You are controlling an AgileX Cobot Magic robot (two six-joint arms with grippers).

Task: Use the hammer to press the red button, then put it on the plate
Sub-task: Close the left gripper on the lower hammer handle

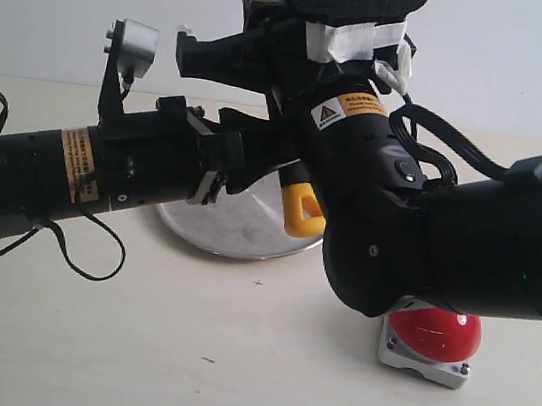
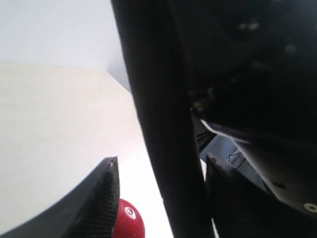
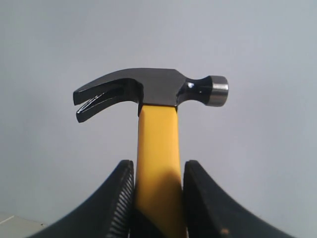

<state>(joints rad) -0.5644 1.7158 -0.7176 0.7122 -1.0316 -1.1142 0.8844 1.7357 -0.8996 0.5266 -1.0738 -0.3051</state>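
The hammer (image 3: 156, 139) stands head-up, its handle clamped in the jaws of the right gripper (image 3: 157, 171), with its looped end near the plate (image 1: 231, 233). The left gripper (image 1: 217, 170) crowds in beside it, and its jaws are about half open, though I cannot tell whether they are moving. I'd tip the head squarely down onto the dome of the red button (image 1: 435, 332).

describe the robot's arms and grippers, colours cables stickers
Both arms are black tubes. The left arm carries an orange label and a thin black cable; the right arm has a warning-triangle sticker, white tape and thick black cables. The right gripper has black, curved fingers, ribbed inside.
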